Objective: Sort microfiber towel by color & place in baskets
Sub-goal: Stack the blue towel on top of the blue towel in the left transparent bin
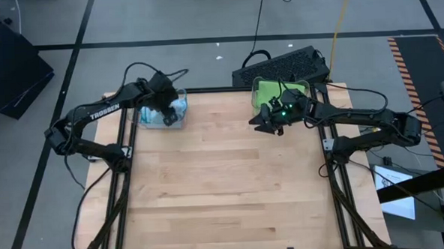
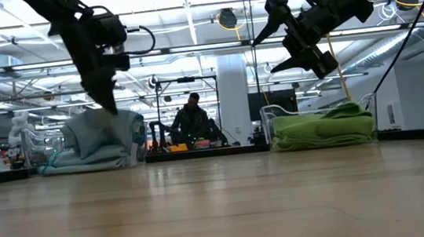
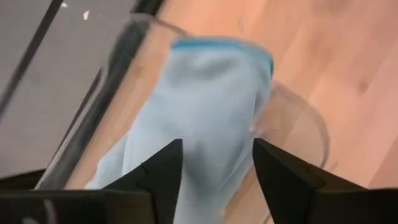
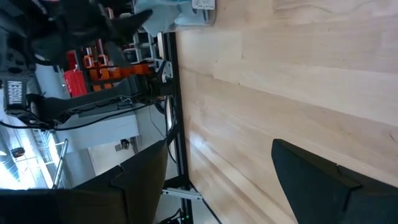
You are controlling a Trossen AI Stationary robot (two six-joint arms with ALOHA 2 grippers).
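Tool on our left arm points down into the clear basket at the tabletop's far left corner, its fingers parted just above the pale blue towel and gripping nothing. Our right tool hangs tilted in the air, fingers spread wide and empty, beside the second clear basket at the far right — the green towel lies folded inside it. Only the low view shows a person seated beyond the tabletop; only the high view shows a black bulky object behind the green towel. Both towels look soft and plush — the tabletop is pale wood planks.
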